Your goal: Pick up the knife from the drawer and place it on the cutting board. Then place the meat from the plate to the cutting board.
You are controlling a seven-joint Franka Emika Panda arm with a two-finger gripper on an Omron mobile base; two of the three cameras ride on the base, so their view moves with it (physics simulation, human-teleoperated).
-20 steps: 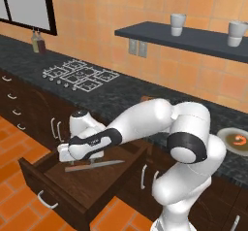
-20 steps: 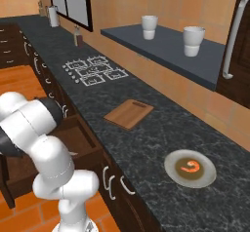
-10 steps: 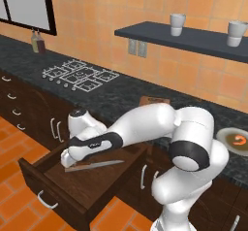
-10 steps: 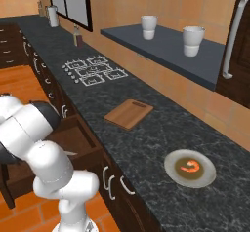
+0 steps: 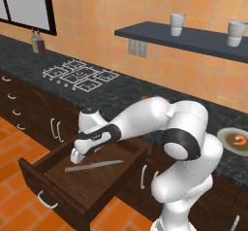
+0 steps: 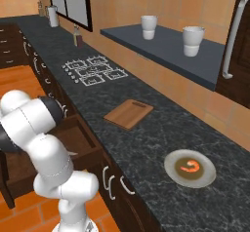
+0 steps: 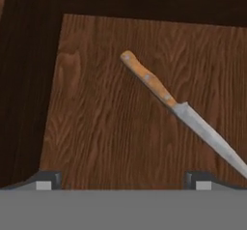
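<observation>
The drawer stands pulled well out from the cabinet front, which is why the arm can bend down over it at all, and the knife lies flat on the drawer's brown floor, loose and untouched. The gripper hangs low inside the drawer, near the handle end of the knife, and in the hand view its two tips sit spread wide with nothing between them, so it is released and empty. From that view the knife lies on a slant, wooden handle toward the far left corner and blade running off to the right; my guess is the hand will need to turn so the tips straddle the handle crosswise.

Up on the dark tabletop the cutting board waits bare, to the right of the stove grates. Further right sits the plate with the meat still on it, well apart from the board. Two white cups stand on the shelf above, out of the way. What I'd watch is the drawer's walls, which hem the hand in on the lift, and the tabletop edge overhead
</observation>
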